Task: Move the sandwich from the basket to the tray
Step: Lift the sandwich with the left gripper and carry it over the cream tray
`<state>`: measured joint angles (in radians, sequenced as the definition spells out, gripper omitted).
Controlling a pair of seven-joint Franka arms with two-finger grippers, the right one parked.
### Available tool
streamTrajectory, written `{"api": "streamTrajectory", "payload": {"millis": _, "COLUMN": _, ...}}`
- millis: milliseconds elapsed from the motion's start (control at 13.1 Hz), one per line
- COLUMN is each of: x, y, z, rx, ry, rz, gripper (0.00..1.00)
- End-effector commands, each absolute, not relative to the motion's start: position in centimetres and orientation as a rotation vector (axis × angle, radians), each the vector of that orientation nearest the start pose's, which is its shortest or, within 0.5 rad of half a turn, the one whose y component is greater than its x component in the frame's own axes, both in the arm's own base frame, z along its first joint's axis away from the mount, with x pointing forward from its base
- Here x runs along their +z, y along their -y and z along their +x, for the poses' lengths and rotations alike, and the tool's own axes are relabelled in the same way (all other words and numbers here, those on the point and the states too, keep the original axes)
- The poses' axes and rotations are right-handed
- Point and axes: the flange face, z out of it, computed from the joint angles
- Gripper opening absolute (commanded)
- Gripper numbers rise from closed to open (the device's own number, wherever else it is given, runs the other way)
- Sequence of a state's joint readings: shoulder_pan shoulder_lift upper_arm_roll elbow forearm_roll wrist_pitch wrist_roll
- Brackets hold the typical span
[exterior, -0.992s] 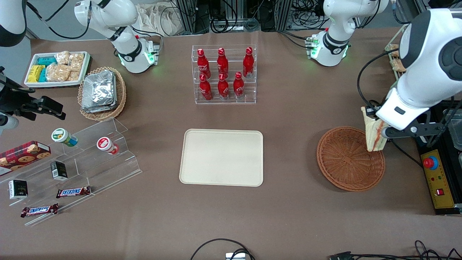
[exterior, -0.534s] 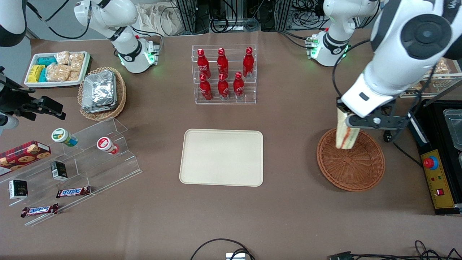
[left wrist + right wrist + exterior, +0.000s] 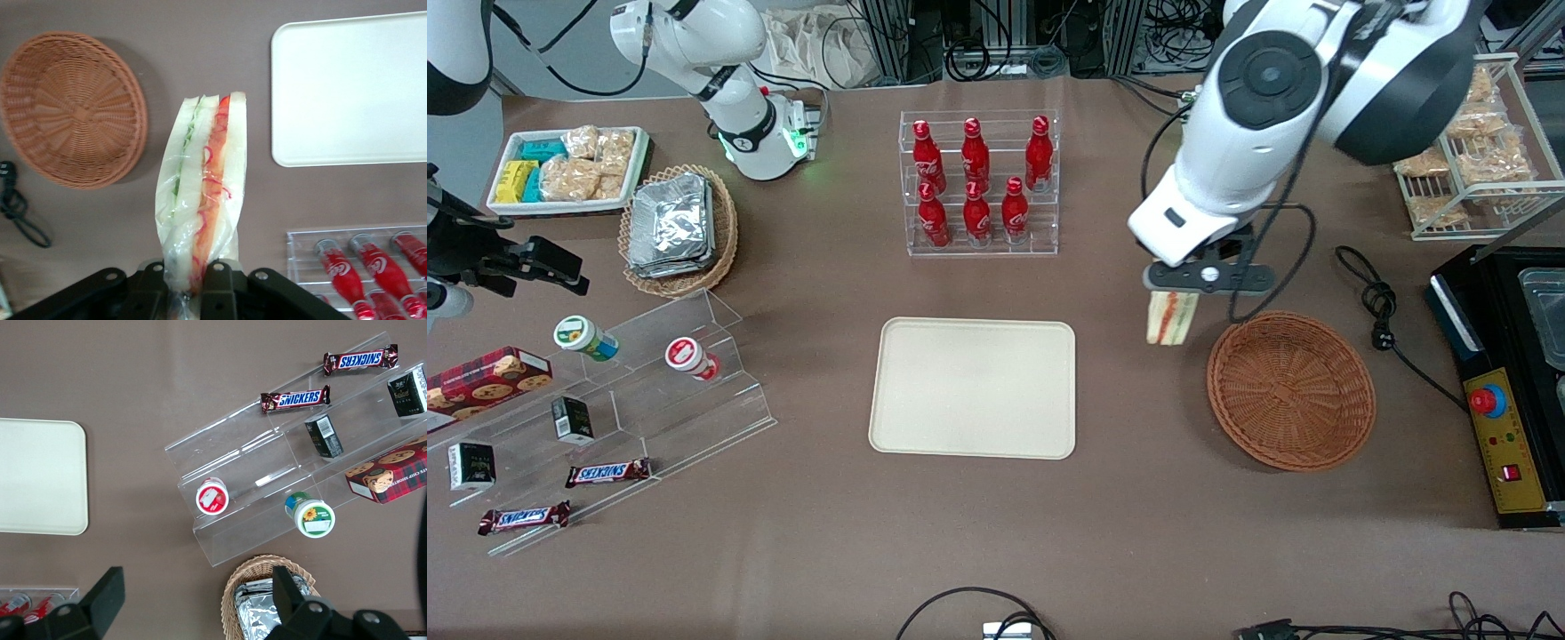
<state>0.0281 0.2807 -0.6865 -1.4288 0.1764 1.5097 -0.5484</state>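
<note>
Sandwich [image 3: 201, 193], seemingly plastic-wrapped, is being held pinched in the tool [image 3: 189, 283] above the desk [image 3: 1120, 293] between tray [image 3: 973, 388] and basket [image 3: 1289, 389].

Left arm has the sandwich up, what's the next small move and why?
Probably keep carrying it sideways toward the parked arm's end until it is over the tray. The pincer is shut on the sandwich, which hangs over bare table between the empty basket and the tray, so releasing now would miss.
</note>
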Motion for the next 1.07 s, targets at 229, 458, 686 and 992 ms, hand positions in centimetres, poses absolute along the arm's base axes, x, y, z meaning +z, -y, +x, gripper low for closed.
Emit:
{"api": "streamTrajectory", "payload": {"millis": 229, "x": 47.5, "y": 38.8, "z": 54.6, "rx": 0.141, "ry": -0.145, "rz": -3.073, "gripper": 0.05}}
{"api": "streamTrajectory", "payload": {"millis": 458, "x": 40.9, "y": 42.7, "z": 55.1, "rx": 0.050, "ry": -0.087, "rz": -3.037, "gripper": 0.07}}
{"api": "streamTrajectory", "payload": {"millis": 686, "x": 35.2, "y": 44.0, "z": 56.5, "rx": -0.030, "ry": -0.051, "rz": -3.051, "gripper": 0.07}}
{"api": "streamTrajectory", "payload": {"millis": 992, "x": 28.1, "y": 45.8, "z": 56.3, "rx": -0.073, "ry": -0.100, "rz": -2.977, "gripper": 0.08}}
